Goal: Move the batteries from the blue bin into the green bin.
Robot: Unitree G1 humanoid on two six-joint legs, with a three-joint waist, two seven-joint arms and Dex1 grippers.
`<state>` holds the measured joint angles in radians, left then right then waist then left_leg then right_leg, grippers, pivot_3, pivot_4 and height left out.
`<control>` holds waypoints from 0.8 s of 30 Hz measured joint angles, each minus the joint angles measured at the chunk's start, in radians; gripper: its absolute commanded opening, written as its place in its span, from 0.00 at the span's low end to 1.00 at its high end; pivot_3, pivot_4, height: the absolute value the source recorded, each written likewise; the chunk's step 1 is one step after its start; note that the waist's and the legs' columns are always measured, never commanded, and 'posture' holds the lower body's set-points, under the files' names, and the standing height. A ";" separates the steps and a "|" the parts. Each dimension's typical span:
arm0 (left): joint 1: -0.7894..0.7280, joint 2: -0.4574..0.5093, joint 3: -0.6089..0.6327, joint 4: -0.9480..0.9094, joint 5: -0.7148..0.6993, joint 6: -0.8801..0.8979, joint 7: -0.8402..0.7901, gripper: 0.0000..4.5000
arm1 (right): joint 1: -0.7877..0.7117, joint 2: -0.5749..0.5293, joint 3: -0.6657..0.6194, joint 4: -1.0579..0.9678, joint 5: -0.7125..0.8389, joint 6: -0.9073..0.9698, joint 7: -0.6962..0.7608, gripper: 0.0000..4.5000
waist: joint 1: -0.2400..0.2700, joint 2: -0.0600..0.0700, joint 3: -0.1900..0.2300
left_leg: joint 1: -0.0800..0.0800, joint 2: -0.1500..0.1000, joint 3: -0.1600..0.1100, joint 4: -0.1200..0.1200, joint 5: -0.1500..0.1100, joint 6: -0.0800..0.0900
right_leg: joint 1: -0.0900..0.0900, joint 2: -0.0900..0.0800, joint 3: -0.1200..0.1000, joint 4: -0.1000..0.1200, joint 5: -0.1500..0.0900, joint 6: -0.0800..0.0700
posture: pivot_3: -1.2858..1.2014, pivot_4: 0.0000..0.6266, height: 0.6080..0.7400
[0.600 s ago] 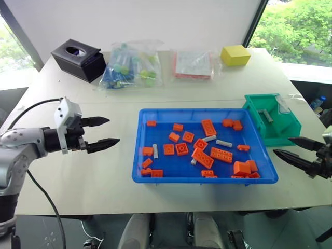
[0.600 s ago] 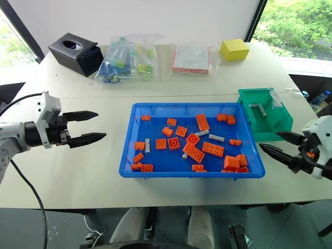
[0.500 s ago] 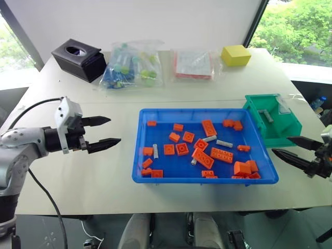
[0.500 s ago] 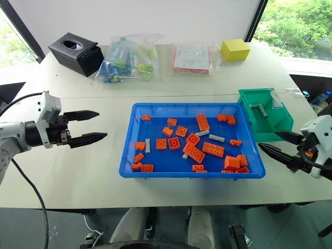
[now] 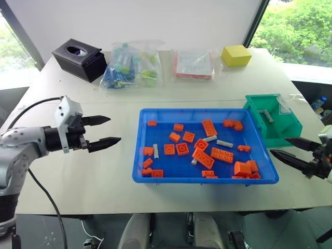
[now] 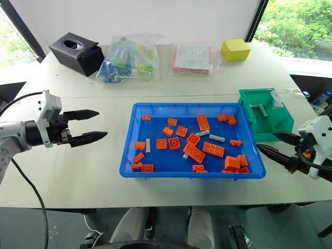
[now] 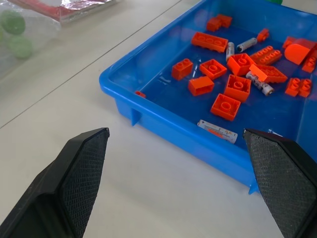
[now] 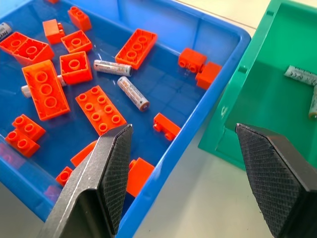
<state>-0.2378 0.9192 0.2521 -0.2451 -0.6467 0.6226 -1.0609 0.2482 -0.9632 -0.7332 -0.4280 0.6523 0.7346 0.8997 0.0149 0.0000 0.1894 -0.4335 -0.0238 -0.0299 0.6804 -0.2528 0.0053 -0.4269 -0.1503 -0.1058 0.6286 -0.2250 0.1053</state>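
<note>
The blue bin (image 5: 205, 111) sits mid-table, holding orange bricks and several slim grey batteries (image 5: 224, 143), among them one near its left wall (image 5: 155, 150). Just to its right stands the green bin (image 5: 290, 120), with two batteries (image 5: 265, 115) inside. My left gripper (image 5: 114, 129) hovers open over the table to the left of the blue bin, pointing at it. My right gripper (image 5: 279, 146) is open near the blue bin's front right corner, in front of the green bin. In the right wrist view, batteries (image 8: 132, 92) lie among the bricks ahead of the open fingers (image 8: 111, 168).
Along the far side of the table are a black tissue box (image 5: 79, 58), a clear bag of coloured items (image 5: 129, 66), a flat plastic packet (image 5: 193, 64) and a yellow block (image 5: 235, 54). Bare tabletop lies left of the blue bin.
</note>
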 measured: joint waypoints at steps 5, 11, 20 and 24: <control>0.021 -0.002 -0.002 -0.059 -0.029 0.026 -0.004 1.00 | -0.104 -0.039 0.056 0.002 0.020 0.015 0.014 0.75 | -0.003 -0.001 0.002 | 0.000 0.000 0.000 0.000 0.000 0.000 | 0.000 0.000 0.000 0.000 0.000 0.000 | 0.52 0.24 0.64; 0.039 0.022 -0.007 -0.068 -0.041 0.041 -0.051 1.00 | -0.337 -0.039 0.277 0.001 0.063 0.025 0.020 0.88 | -0.001 -0.001 0.005 | 0.000 0.001 0.000 0.000 0.000 0.000 | -0.001 0.000 0.000 0.000 0.001 -0.001 | 0.52 0.24 0.64; -0.008 0.031 -0.036 -0.090 -0.060 0.050 -0.071 1.00 | -0.817 0.164 0.820 0.160 -0.120 -0.097 0.097 0.98 | -0.006 -0.002 0.007 | -0.006 0.000 0.001 0.000 0.001 0.001 | -0.008 0.001 0.000 0.002 0.003 -0.004 | 0.52 0.24 0.64; 0.007 0.032 -0.030 -0.118 -0.071 0.063 -0.065 1.00 | -0.917 0.256 0.977 0.296 -0.230 -0.195 0.173 0.98 | -0.003 -0.003 0.007 | -0.009 -0.001 0.001 0.000 0.001 0.001 | -0.010 0.001 0.000 0.003 0.006 0.000 | 0.52 0.24 0.64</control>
<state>-0.2311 0.9513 0.2222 -0.3632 -0.7177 0.6857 -1.1259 -0.6688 -0.7067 0.2442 -0.1324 0.4223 0.5396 1.0729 0.0121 -0.0029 0.1966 -0.4424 -0.0250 -0.0292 0.6807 -0.2518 0.0060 -0.4372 -0.1496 -0.1061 0.6319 -0.2193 0.1051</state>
